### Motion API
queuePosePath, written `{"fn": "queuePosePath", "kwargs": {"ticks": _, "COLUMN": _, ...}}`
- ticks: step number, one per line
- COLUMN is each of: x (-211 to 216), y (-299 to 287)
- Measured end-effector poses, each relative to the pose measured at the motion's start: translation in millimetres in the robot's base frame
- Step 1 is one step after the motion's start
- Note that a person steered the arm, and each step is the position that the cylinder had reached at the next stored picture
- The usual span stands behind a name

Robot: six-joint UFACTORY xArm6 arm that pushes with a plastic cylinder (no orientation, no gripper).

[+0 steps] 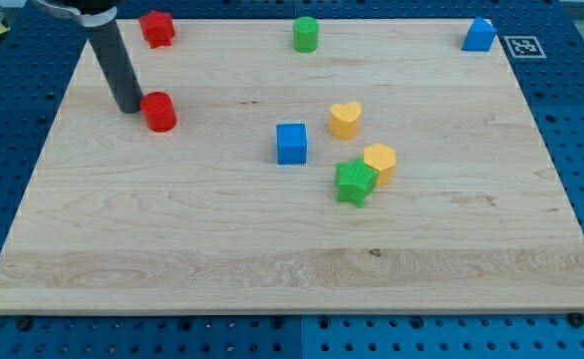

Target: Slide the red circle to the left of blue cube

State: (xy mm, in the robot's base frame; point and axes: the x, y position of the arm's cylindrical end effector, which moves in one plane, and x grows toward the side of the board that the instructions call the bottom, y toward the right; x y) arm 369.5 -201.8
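The red circle [158,111] is a short red cylinder on the wooden board, in the upper left part of the view. The blue cube [291,143] sits near the board's middle, well to the right of the red circle and a little lower. My tip [130,107] rests on the board just to the left of the red circle, touching it or nearly so. The dark rod rises from the tip toward the view's top left.
A red star-like block [156,28] lies at the top left, a green cylinder [305,34] at the top middle, a blue block [478,35] at the top right. A yellow heart [345,119], a yellow block [380,162] and a green block [355,181] lie right of the blue cube.
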Motion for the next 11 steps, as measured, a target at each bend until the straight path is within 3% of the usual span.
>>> {"fn": "queuePosePath", "kwargs": {"ticks": 2, "x": 17, "y": 12}}
{"fn": "queuePosePath", "kwargs": {"ticks": 5, "x": 26, "y": 75}}
{"fn": "queuePosePath", "kwargs": {"ticks": 8, "x": 74, "y": 163}}
{"fn": "queuePosePath", "kwargs": {"ticks": 9, "x": 72, "y": 179}}
{"fn": "queuePosePath", "kwargs": {"ticks": 10, "x": 57, "y": 137}}
{"fn": "queuePosePath", "kwargs": {"ticks": 11, "x": 11, "y": 77}}
